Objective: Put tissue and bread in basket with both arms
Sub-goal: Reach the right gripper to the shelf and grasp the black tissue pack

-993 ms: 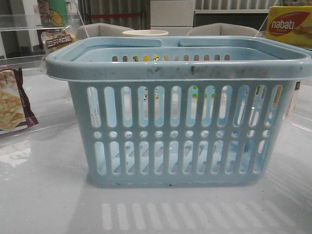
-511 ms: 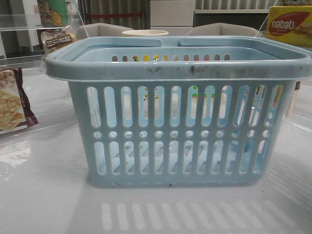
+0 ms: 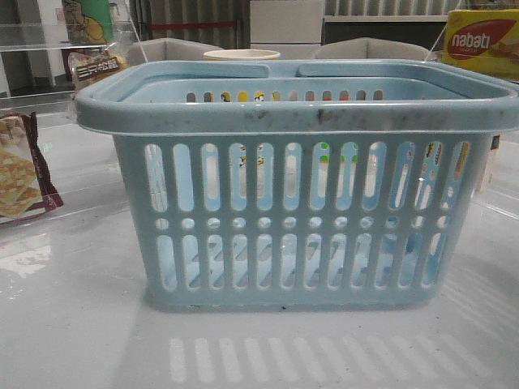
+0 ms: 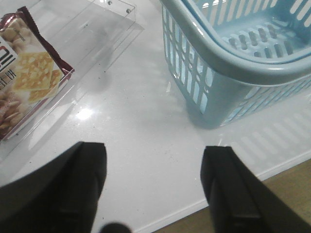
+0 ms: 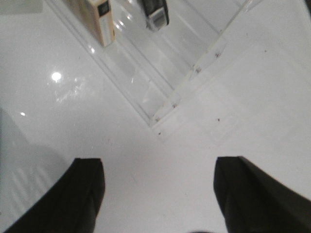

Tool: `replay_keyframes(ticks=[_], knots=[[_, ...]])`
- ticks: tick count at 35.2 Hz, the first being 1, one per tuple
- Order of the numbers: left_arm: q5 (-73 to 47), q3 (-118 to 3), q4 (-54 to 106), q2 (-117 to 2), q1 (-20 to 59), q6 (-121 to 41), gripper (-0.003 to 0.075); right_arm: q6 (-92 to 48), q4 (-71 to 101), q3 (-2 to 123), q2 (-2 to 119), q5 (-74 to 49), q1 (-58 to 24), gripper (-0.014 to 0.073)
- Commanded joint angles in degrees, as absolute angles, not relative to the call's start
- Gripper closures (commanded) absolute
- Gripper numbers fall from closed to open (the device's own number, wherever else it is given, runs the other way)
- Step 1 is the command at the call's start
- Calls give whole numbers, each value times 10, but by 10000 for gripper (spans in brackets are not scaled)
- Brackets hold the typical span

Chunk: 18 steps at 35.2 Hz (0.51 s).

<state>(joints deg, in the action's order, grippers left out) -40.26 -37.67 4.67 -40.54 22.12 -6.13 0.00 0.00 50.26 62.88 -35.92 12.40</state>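
The light-blue basket [image 3: 300, 203] stands in the middle of the table and fills the front view; its corner shows in the left wrist view [image 4: 228, 63]. A clear packet with a dark label band, seemingly the bread [image 3: 97, 66], sits at the back left behind the basket. A small dark pack, possibly the tissue [image 5: 155, 12], stands in a clear rack in the right wrist view. My left gripper [image 4: 154, 170] is open and empty over bare table beside the basket. My right gripper [image 5: 158, 189] is open and empty over bare table near the rack. Neither gripper shows in the front view.
A maroon-edged cracker packet [image 4: 29, 73] lies on a clear tray left of the basket, also in the front view [image 3: 20, 166]. A yellow Nabati box [image 3: 482, 40] is at the back right. A tan box [image 5: 99, 19] stands in the clear rack [image 5: 194, 68]. The table's front edge [image 4: 194, 208] is close to my left gripper.
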Motion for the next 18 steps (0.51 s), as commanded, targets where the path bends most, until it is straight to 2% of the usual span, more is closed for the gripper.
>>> replay_keyframes(ticks=[1, 18], knots=[[-365, -393, 51, -406, 226, -61, 283, -4, -8, 555, 662, -316, 129, 23], [-365, -393, 51, -406, 226, -61, 392, -4, 59, 690, 841, -294, 128, 23]])
